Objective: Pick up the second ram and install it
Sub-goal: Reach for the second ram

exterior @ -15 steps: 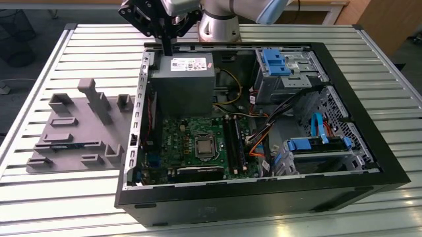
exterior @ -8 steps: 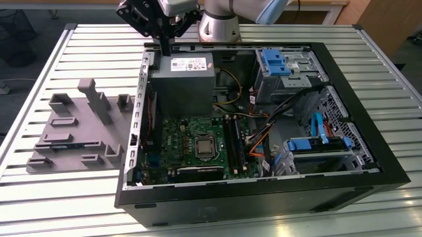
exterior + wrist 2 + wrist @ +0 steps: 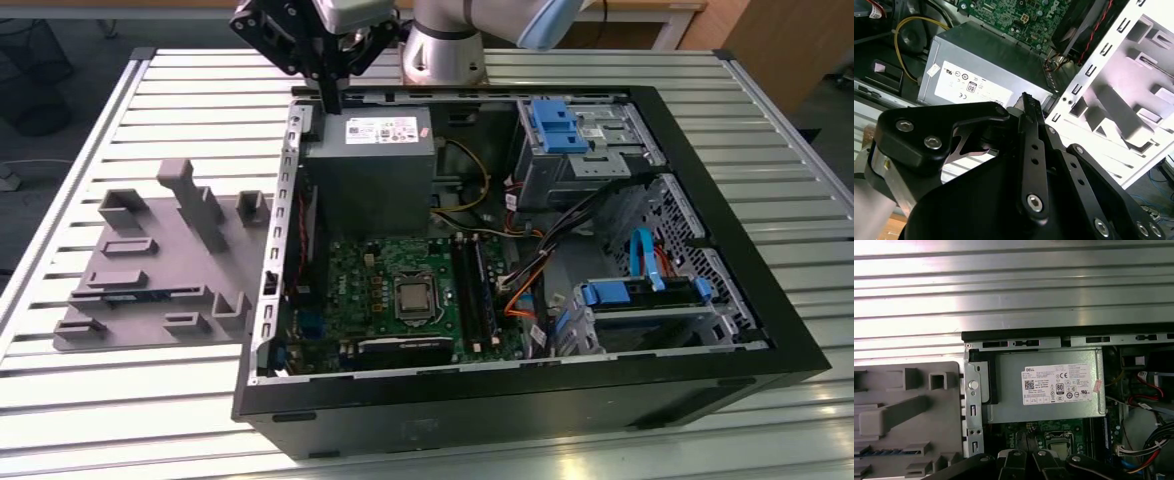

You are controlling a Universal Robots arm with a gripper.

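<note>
Grey power supply [image 3: 367, 165] just under gripper [image 3: 330, 104], fingers pinched shut. Second ram [image 3: 884, 451] in tray [image 3: 147, 235], well apart from power supply.

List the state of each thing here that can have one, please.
pincer, shut, empty, near the power supply.
computer case, open, side panel off.
second ram, lying in the gray holder, not picked up.
processor, uncovered, no cooler.
</note>
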